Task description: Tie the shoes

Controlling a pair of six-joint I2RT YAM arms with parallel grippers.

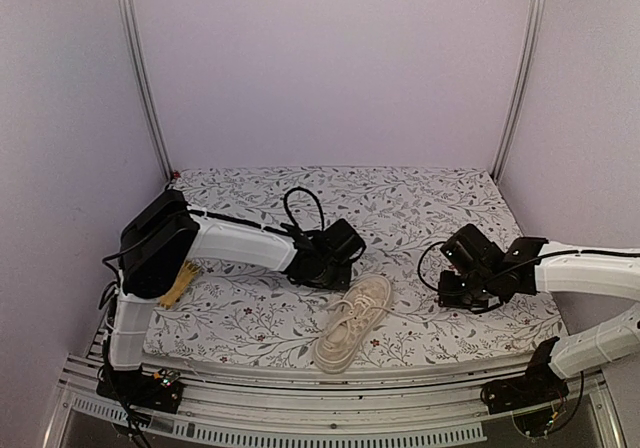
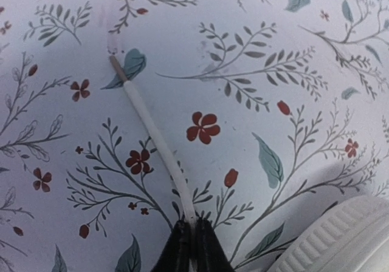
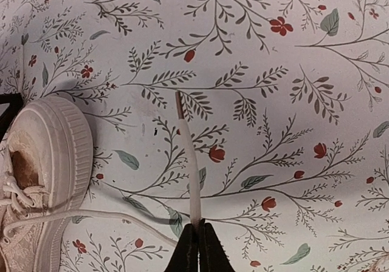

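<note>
Floral cloth (image 1: 420,208), yellow woven mat (image 1: 178,286)

Soft, even overhead light with a cool lavender cast; the top view is rather dim. Faint diffuse shadows lie on the surface (image 1: 430,208). Wrist views are brighter, print crisp; the left tool (image 2: 189,226) and right tool (image 3: 196,228), at 6 o'clock, look dark and soft-focused.

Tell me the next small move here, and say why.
Probably lift both tools and bring them toward each other, so the laces cross over the shoe. The left tool is pinched on one lace end and the right tool on the other lace end. The left tool's end lies out flat on the floral cloth and the right tool's end is held up above it, on opposite sides of the shoe.
</note>
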